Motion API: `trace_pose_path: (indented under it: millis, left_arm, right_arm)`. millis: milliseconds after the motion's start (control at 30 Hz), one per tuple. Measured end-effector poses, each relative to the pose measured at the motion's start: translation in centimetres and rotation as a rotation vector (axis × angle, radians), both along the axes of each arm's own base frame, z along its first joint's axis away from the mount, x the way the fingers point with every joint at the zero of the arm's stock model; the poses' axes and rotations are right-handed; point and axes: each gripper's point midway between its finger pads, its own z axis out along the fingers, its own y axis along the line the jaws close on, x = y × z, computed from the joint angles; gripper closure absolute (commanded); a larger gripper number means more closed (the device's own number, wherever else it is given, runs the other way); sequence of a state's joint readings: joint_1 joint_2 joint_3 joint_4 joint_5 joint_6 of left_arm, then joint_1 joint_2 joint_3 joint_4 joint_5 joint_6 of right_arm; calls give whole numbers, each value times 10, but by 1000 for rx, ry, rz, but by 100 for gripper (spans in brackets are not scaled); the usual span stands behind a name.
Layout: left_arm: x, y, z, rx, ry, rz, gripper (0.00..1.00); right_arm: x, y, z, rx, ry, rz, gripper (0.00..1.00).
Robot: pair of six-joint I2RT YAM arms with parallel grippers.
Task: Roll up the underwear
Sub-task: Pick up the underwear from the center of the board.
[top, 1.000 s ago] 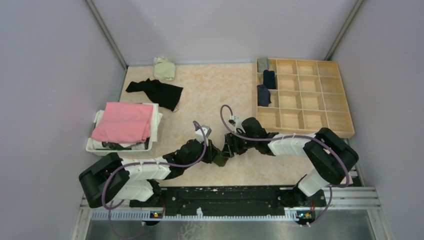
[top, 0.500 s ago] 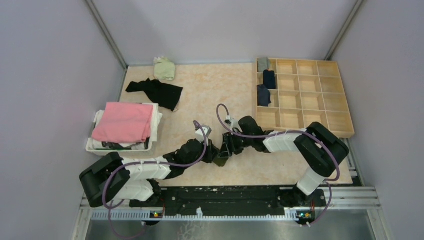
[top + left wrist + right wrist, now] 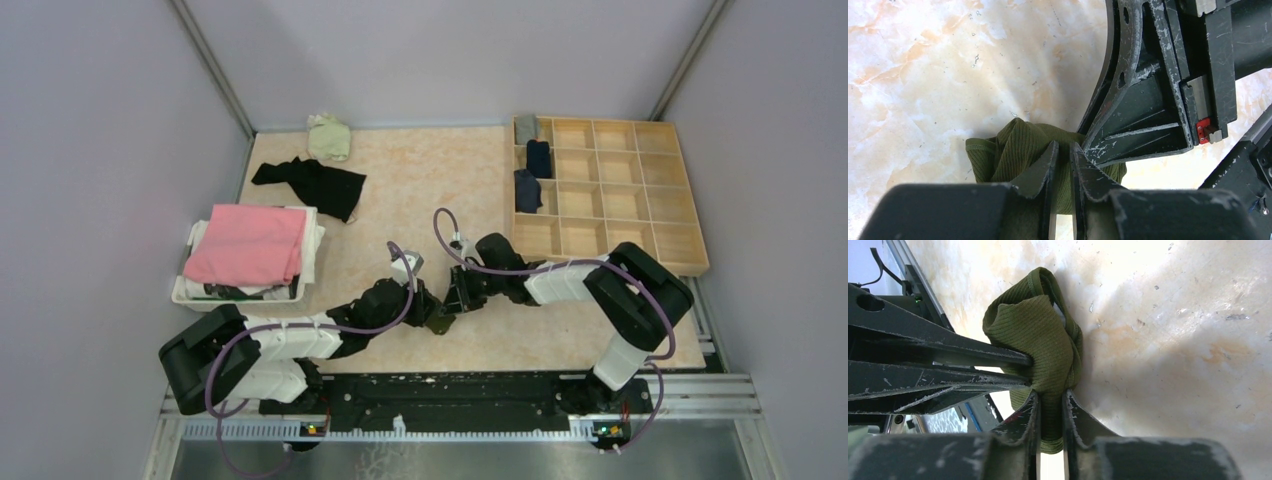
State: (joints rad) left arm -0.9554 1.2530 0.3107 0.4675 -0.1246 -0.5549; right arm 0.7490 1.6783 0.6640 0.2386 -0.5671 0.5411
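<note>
Front centre: olive underwear clamped from both sides

From above, it is mostly hidden between the fingers. Fabric is pinched by left gripper and right gripper. Right arm is shifted leftward versus a second ago.

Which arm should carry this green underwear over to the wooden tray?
Probably the right: its fingers pinch the green underwear, and the wooden tray sits on its side. The left fingers pinch it too, but from farther away.

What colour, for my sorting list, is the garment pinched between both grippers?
Olive green, ribbed underwear; clearest in the right wrist view.
</note>
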Motion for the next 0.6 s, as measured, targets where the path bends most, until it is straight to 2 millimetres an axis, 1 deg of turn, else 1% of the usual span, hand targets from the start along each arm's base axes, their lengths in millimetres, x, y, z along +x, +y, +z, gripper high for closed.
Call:
trace_pose_path:
  millis: [33,67,167,200,300,400,500,533,600]
  left_arm:
    - [0,0,0,0,0,0,81]
    - [0,0,0,1,0,1,80]
    - [0,2,1,5,3,6,78]
    - [-1,3,2,8,10,11,76]
    - [0,6,15,20,26,29,61]
    - [8,4,51,-2,-4,60,54]
    - [21,2,100,-60,-68,109,48]
    - [24,4,114,-75,-86,127,47]
    - [26,8,127,-85,-102,156,44]
  right_arm:
    - [0,0,0,0,2,-2,99]
    - [1,0,0,0,2,-4,100]
    - [1,0,0,4,0,-5,100]
    - [1,0,1,6,-2,-5,100]
    - [1,-1,2,11,-18,-11,100]
    - [2,-6,4,8,-45,-25,100]
    - [6,-12,10,-3,-94,-49,100]
    - [7,-14,12,-8,-111,-58,100]
    - [14,-18,23,-8,-166,-77,100]
